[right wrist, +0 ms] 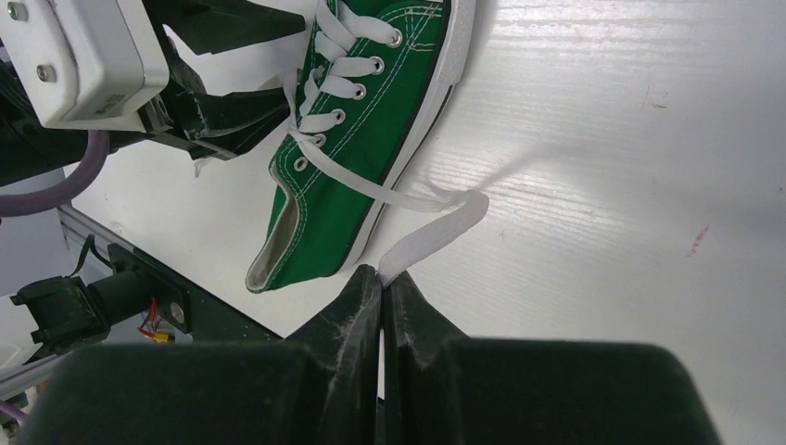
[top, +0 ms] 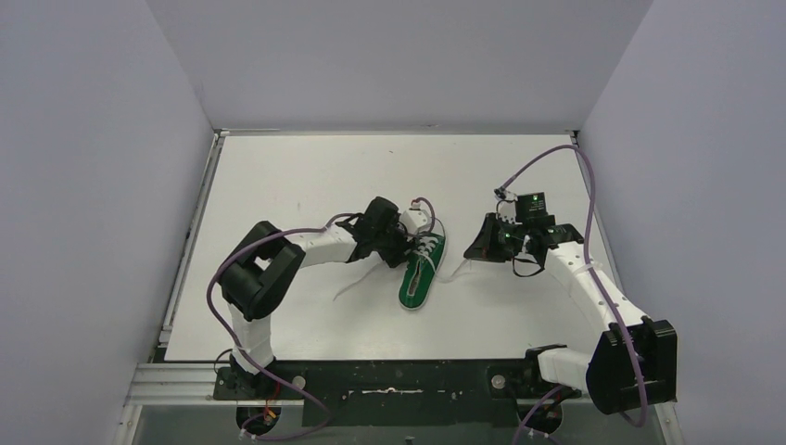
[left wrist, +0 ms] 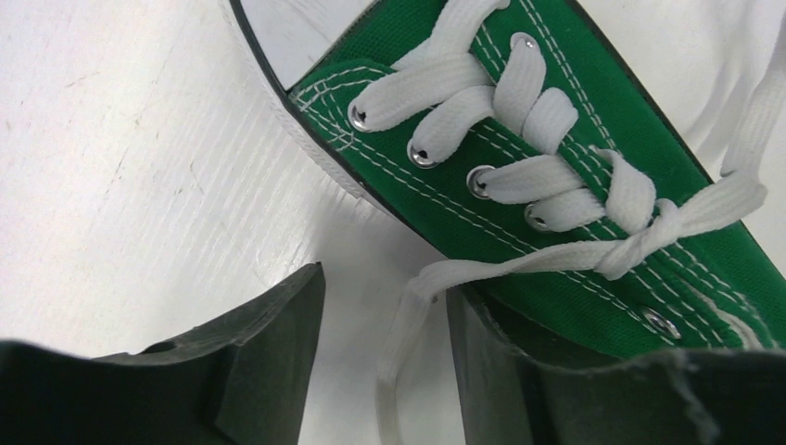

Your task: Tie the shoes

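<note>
The green sneaker [top: 422,273] is lying sole down near the middle of the white table [top: 306,176], between the two arms. Its long axis is running from near to far, slightly tilted. The white toe cap is pointed away from the arm bases and a little to the right, and the open heel is turned toward the near edge.

The right gripper [right wrist: 382,278] is being held just off the sneaker's right side, its fingers pressed together on the flat end of the right lace [right wrist: 436,227]. That lace is being led out sideways from the upper eyelets, down over the sole rim and along the table, with a bend in it. It is judged that this end is being kept clear of the shoe so that a loop or crossing can be formed.

The left gripper [left wrist: 385,287] is being held close against the sneaker's left side, beside the eyelet row. Its fingers are parted, and the left lace [left wrist: 400,343] is hanging in the gap between them, unpinched. The lace is judged to be straddled this way so that closing would catch it near the shoe.

By the top eyelets the laces are meeting in a crossing [left wrist: 619,255] over the tongue. Whether a half-knot is cinched there cannot be told. No bow is formed yet.
</note>
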`<state>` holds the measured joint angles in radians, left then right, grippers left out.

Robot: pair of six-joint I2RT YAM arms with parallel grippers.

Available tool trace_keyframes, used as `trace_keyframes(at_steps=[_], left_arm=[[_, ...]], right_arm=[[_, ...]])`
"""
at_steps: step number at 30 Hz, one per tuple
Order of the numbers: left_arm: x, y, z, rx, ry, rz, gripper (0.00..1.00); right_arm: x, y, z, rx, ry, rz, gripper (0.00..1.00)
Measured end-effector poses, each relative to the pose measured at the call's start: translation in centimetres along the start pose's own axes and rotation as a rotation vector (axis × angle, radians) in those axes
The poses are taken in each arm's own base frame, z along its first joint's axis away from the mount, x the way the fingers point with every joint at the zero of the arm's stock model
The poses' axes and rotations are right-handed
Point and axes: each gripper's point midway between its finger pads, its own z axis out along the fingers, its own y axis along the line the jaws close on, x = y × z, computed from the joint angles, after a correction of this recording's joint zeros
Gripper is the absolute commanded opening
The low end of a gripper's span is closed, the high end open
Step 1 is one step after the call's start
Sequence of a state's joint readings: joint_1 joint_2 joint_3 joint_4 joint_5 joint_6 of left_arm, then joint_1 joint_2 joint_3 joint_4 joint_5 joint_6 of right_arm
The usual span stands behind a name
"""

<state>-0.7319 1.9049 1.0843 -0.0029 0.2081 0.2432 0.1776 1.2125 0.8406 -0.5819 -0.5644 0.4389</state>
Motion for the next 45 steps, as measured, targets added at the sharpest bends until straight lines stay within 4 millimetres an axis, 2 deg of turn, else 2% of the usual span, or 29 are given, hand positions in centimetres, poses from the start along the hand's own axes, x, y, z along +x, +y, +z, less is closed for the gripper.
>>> trace_keyframes(at_steps=[4,10,12,15,19,22,26,35,38,45], left_arm=[[-0.6,-0.6,0.5,0.005,-0.025,0.019,0.0],[-0.7,-0.8,0.4,-0.038,-0.031,0.033,0.0],[0.2,-0.7,-0.5,-0.051,-0.009,0.009,0.0],[1.3,-0.9,-2.3,-0.048,0.032,-0.033,0.0],[-1.2,-1.5,-4.6,-0.029,-0.036,-0.082,0.0],[-3.2,-2.3,-5.7,0.008,-0.1,-0.116,0.0],[-3.8,-3.3,-5.6,0.062,-0.11,-0.154,0.0],[-3.5,-4.5,-5.3,0.106,-0.089,-0.211,0.0],[-3.7,-4.5,-5.5,0.107,-0.08,-0.22,0.0],[-4.2,-4.5,-6.9,0.097,-0.072,-0.226,0.0]], right_arm=[[0.2,0.0,0.0,0.002,0.007,0.003,0.0],[0.3,0.0,-0.3,0.009,0.017,0.007,0.0],[0.0,0.1,-0.8,0.026,0.017,0.0,0.0],[-1.5,0.6,-2.0,0.055,-0.011,-0.025,0.0],[-4.3,1.9,-3.8,0.049,-0.074,-0.031,0.0],[-5.5,2.3,-3.7,0.038,-0.076,-0.017,0.0],[-6.0,1.2,-1.1,0.054,0.013,0.024,0.0],[-2.9,-4.0,10.0,0.086,0.321,0.191,0.0],[-2.6,-3.9,11.9,0.084,0.354,0.199,0.0],[-5.3,-0.8,14.8,0.013,0.304,0.131,0.0]])
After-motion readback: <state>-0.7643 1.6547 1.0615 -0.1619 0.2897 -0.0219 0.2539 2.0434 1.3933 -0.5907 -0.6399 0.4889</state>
